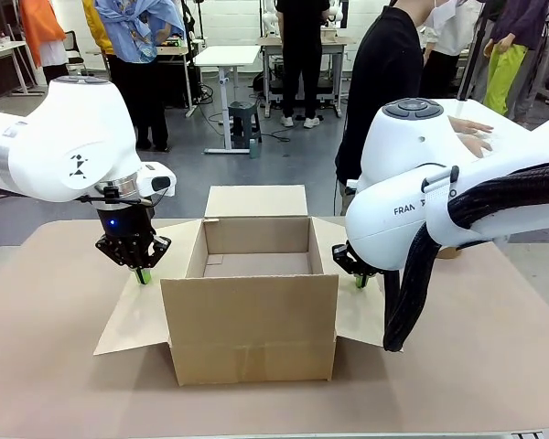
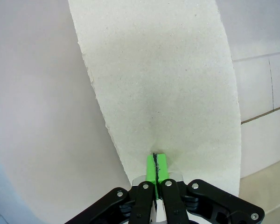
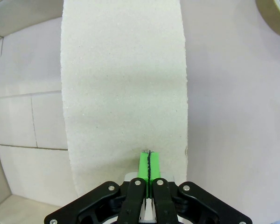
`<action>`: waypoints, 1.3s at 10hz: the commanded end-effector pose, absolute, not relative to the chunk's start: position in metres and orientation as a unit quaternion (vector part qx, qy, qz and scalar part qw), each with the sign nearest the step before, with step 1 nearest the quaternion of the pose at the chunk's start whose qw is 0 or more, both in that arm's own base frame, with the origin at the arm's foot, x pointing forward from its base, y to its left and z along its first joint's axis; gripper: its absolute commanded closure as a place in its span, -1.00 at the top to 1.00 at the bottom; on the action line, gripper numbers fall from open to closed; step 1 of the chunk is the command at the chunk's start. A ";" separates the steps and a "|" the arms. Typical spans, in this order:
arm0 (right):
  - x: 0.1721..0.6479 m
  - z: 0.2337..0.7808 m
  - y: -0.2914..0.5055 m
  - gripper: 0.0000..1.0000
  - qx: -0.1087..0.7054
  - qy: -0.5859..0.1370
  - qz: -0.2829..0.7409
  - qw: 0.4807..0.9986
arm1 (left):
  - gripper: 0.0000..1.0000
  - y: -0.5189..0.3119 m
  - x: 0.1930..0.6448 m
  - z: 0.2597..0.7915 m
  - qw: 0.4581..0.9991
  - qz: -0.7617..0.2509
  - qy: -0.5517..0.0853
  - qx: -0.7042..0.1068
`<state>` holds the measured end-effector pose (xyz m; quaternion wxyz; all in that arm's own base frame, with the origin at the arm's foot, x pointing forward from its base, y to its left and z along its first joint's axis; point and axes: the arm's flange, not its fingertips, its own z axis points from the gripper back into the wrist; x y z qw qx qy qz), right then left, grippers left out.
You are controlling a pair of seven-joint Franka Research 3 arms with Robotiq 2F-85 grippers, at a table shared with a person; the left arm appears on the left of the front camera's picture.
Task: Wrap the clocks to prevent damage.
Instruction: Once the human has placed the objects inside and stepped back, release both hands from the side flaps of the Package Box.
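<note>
Box: open carton (image 1: 252, 325) mid-table, all flaps out, and every place below is called off it.
Left gripper: the left gripper (image 1: 143, 274) is at the box's left side with its fingers pinched fully together. The green tips are down on the left flap (image 1: 133, 320) and nothing sits between the pads.
Left flap: splayed outward and low. From the wrist the card dimples slightly around the tips, so I read this as a press, not a pinch.
Right gripper: the right gripper (image 1: 360, 280) mirrors it at the box's right side. The fingers are closed tight, the tips rest on the right flap (image 1: 359, 315), and it holds nothing.
Back flap: the back flap (image 1: 256, 201) stands up at the box's far side.
Inside the box: the part of the floor that can be seen is bare cardboard.
Clocks: I can't tell where they are. What shows of the box holds none, and neither gripper has one.
Tape: the edge of a tape roll (image 3: 276, 13) lies on the table beyond the right flap.
Person: stands past the box's far right corner, with one hand (image 1: 476, 137) resting on a white surface there.
Done so far: the box is open and both arms look to be pinning the side flaps wide.
Left to do: by my judgement almost everything. Wrapping the clocks, loading them and closing the box all remain.
Stage: early, with the box held ready.
</note>
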<state>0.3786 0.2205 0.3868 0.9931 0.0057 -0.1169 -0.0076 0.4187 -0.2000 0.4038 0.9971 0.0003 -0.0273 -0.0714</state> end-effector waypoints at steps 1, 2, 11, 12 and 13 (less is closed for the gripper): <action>0.378 0.384 0.220 -0.98 0.005 -0.115 -0.009 0.993 | -0.99 -0.200 0.418 0.403 0.997 -0.073 -0.027 0.003; 0.378 0.384 0.220 -0.98 0.005 -0.115 -0.009 0.993 | -0.99 -0.200 0.418 0.403 0.997 -0.073 -0.027 0.003; 0.378 0.384 0.220 -0.98 0.005 -0.115 -0.009 0.993 | -0.99 -0.200 0.418 0.403 0.997 -0.073 -0.027 0.003; 0.378 0.384 0.220 -0.98 0.005 -0.115 -0.009 0.993 | -0.99 -0.200 0.418 0.403 0.997 -0.073 -0.027 0.003; 0.378 0.384 0.220 -0.98 0.005 -0.115 -0.009 0.993 | -0.99 -0.200 0.418 0.403 0.997 -0.073 -0.027 0.003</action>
